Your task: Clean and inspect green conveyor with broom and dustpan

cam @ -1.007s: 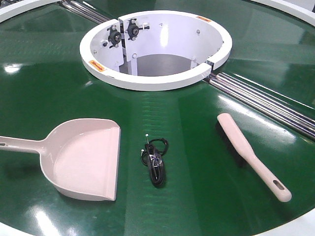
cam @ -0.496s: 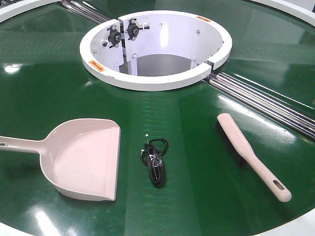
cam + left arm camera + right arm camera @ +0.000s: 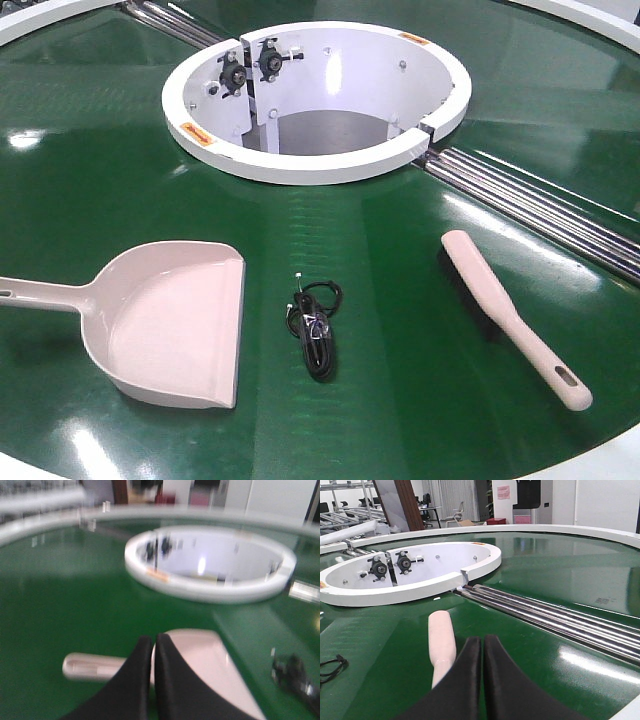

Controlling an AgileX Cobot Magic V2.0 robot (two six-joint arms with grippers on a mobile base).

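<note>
**Both claws clenched and empty, each lined up on its own tool**

The right gripper (image 3: 482, 640) has its jaws pressed together with nothing between them; just ahead of it lies the broom (image 3: 441, 641), long axis running almost straight away from the claw toward the white ring (image 3: 415, 582), thin handle end nearest the fingertips, rounded head farthest; so the right arm is plainly the nearer one for it. The left gripper (image 3: 153, 639) is likewise clenched on nothing; the dustpan (image 3: 200, 667) lies just beyond it, handle stretching out to the left and scoop to the right, so its long axis lies across the claw rather than along it. Both tools rest flat on the conveyor (image 3: 100, 150), well apart, a small black cable bundle (image 3: 317, 328) between them, the steel rails (image 3: 540, 205) past the broom's head.

Neither arm shows in the front view; both wrist cameras look low and forward over the belt, the left one blurred. My judgement: each claw must part its jaws before dropping onto a handle.
</note>
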